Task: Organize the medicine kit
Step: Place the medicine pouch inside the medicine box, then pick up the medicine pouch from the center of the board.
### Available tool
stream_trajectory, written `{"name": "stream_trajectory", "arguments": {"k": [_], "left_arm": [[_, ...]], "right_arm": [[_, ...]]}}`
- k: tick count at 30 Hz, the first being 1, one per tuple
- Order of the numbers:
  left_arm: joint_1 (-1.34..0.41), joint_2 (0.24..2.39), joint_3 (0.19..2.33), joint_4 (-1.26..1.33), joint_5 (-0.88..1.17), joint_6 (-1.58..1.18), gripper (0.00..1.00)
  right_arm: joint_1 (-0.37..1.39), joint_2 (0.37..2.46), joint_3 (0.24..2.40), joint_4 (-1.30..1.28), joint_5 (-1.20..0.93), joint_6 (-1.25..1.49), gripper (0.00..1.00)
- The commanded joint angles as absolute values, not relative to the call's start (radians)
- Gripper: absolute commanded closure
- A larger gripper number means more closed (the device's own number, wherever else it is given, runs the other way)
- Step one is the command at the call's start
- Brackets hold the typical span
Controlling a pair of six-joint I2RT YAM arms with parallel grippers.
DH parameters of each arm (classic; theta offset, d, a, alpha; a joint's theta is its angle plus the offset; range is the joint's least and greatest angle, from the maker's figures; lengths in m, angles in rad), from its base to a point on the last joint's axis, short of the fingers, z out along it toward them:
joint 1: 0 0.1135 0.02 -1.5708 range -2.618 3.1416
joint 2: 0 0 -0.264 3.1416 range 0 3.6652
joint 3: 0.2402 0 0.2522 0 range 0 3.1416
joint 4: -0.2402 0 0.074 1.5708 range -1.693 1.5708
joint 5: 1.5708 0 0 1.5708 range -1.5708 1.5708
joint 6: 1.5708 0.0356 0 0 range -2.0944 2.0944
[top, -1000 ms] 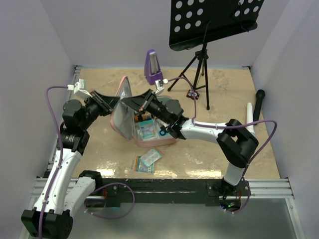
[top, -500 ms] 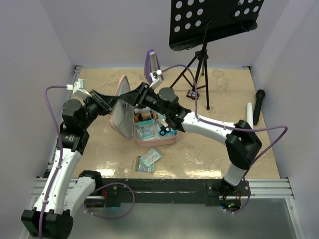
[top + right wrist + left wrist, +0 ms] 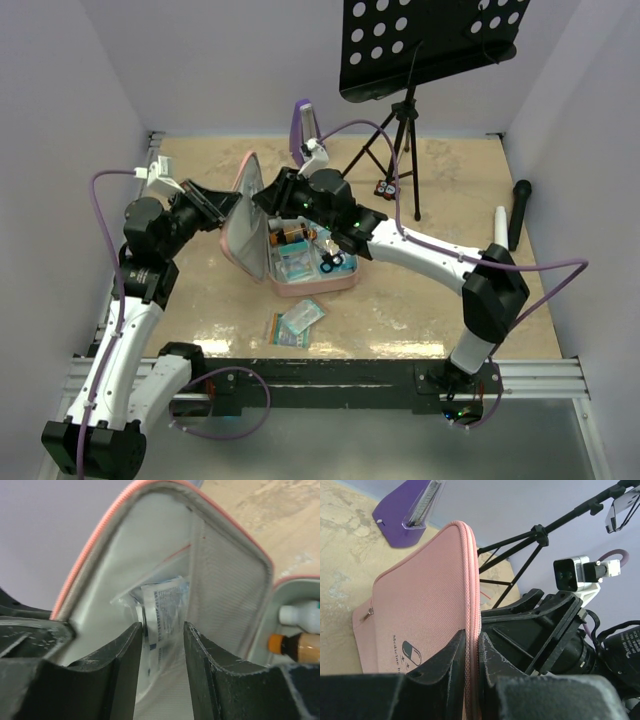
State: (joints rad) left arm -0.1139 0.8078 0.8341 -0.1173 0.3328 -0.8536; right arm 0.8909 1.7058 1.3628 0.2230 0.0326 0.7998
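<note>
The pink medicine kit point(image 3: 300, 283) lies open on the table, its lid point(image 3: 243, 215) standing upright. My left gripper point(image 3: 228, 207) is shut on the lid's zip edge point(image 3: 471, 630), with the pill logo point(image 3: 410, 652) just to its left. My right gripper point(image 3: 268, 196) points into the lid's grey inside. In the right wrist view it point(image 3: 162, 635) stands open, fingers either side of a clear printed packet point(image 3: 167, 610) that sits in the lid's mesh pocket. A white bottle point(image 3: 300, 614) and an amber bottle point(image 3: 295, 645) lie in the base.
Loose packets point(image 3: 297, 322) lie on the table in front of the kit. A purple metronome point(image 3: 305, 128) stands behind it. A music stand's tripod point(image 3: 398, 150) is at the back right, with a black microphone point(image 3: 518, 212) and a white tube point(image 3: 503, 235) near the right wall.
My right gripper has gone from shut to open and moved down and a little right, still by the lid's inside. The left gripper has kept its hold on the lid.
</note>
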Motion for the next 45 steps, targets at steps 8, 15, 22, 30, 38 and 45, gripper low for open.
{"name": "stream_trajectory", "arguments": {"k": [8,15,22,30,38,45], "left_arm": [[-0.121,0.815,0.922,0.002,0.384,-0.867,1.00],[-0.121,0.807,0.923,0.002,0.359,-0.873,1.00],[-0.121,0.816,0.933,-0.040,0.334,-0.833,1.00],[-0.121,0.824,0.917,-0.021,0.321,-0.853,1.00],[-0.121,0.808,0.914,-0.064,0.313,-0.831,1.00],[-0.121,0.787,0.882,-0.063,0.313,-0.834,1.00]], "right_arm": [[0.956,1.588,1.422,0.063,0.182,0.566,0.71],[0.985,1.482,1.370,0.038,0.199,0.476,0.71],[1.095,1.161,1.024,-0.087,0.238,0.403,0.55],[1.310,1.205,0.838,-0.164,0.394,0.494,0.52],[1.442,1.417,0.865,-0.118,0.532,0.460,0.40],[1.457,1.520,0.888,-0.095,0.577,0.457,0.36]]}}
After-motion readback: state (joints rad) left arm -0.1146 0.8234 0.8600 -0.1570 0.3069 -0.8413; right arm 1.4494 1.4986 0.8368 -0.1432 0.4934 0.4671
